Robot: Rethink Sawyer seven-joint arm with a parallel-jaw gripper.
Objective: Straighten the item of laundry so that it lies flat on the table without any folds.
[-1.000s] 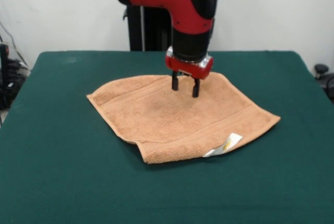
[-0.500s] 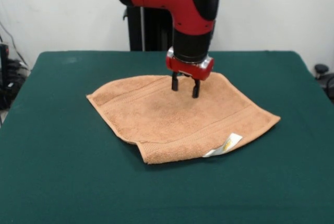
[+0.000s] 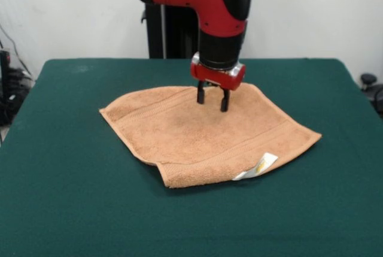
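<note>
The item of laundry (image 3: 203, 134) is an orange-tan terry towel lying spread on the green table (image 3: 72, 197), turned like a diamond. Its near corner is folded over, and a small white label with a yellow mark (image 3: 258, 166) shows at the near right edge. My gripper (image 3: 212, 101) hangs over the towel's far middle part, open, with both black fingertips (image 3: 201, 96) just above or lightly touching the cloth. Nothing sits between them.
Green table surface surrounds the towel on all sides. A black stand (image 3: 170, 32) rises behind the table's far edge. Cables and dark equipment (image 3: 9, 89) sit off the left edge, and a black object (image 3: 370, 83) off the right edge.
The gripper has not moved. The towel has not moved.
</note>
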